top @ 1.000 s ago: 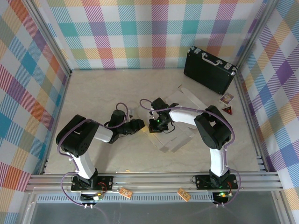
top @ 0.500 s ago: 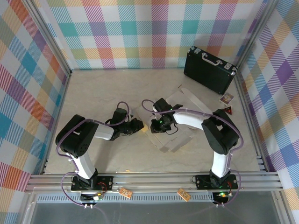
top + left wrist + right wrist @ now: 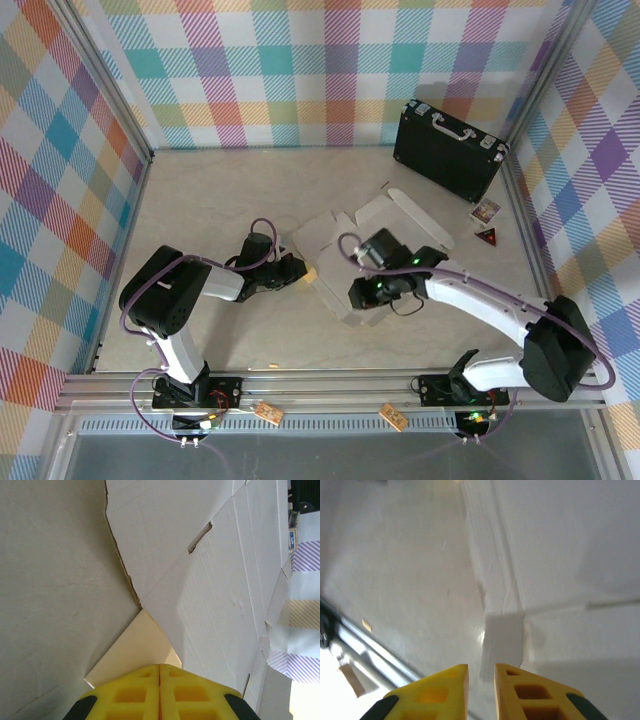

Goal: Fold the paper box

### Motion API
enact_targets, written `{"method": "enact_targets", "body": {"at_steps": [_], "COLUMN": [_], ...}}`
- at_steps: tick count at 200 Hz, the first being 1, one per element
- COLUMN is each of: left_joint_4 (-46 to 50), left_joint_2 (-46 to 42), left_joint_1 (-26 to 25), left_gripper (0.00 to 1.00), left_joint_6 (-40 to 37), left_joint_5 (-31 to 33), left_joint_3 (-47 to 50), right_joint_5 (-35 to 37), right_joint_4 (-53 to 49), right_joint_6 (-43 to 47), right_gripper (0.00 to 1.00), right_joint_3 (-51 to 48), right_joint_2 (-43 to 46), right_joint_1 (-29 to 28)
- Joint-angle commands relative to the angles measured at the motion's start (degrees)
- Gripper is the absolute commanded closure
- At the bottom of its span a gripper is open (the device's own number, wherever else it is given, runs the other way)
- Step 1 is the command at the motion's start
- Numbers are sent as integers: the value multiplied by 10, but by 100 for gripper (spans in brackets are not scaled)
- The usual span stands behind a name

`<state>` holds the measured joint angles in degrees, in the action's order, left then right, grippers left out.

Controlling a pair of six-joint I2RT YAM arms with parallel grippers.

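Locating paper box (image 3: 335, 240) (image 3: 215, 580): mid table (image 3: 200, 200), between the two arms, spread out mostly flat. Black case (image 3: 445, 150) stands well apart at far right.
Box face: white side up. Creases, one slot and die-cut edges visible in left wrist view.
Box underside: tan, seen on one corner flap (image 3: 137, 647) at box's left edge, turned so tan side shows.
Box near edge: small tab (image 3: 502, 640) sticks out twd bare table, per right wrist view.
L gripper (image 3: 159, 669) (image 3: 303, 270): jaws fully closed, yellow pads meet w/ no gap. Tips sit at the corner flap, which runs under them.
L grip on flap: cannot tell whether flap is pinched or just touched.
R gripper (image 3: 481, 672) (image 3: 360, 295): jaws apart by a narrow gap, nothing between them, holds nothing.
R gripper posn: over box's near part, tips aimed at the small tab. Contact w/ tab: none.
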<state>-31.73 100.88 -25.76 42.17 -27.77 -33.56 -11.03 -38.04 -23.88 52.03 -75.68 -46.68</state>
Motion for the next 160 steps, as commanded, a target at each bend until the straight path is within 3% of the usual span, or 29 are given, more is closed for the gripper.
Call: {"method": "enact_targets", "body": {"at_steps": [1,40,113,160], "left_joint_4": [56,85,86,94], "left_joint_2": [39,39,43,48], "left_joint_1": [-2,-3,-6,-7], "left_gripper": [92,94,94,94], "left_joint_6": [-15,-25,-23,-23], "left_joint_5": [70,81,88,91], "left_joint_3": [23,13,11,7], "right_joint_5": [36,57,65,102], "right_joint_4": [-56,-62,-58,-53], "right_joint_6": [-34,-54,-54,-46], "right_gripper": [86,94,92,93], "right_joint_3": [-10,-12,0,61], "right_joint_2": [-17,-60,-108,-166], "right_joint_1": [-50,-76,-88,-88]}}
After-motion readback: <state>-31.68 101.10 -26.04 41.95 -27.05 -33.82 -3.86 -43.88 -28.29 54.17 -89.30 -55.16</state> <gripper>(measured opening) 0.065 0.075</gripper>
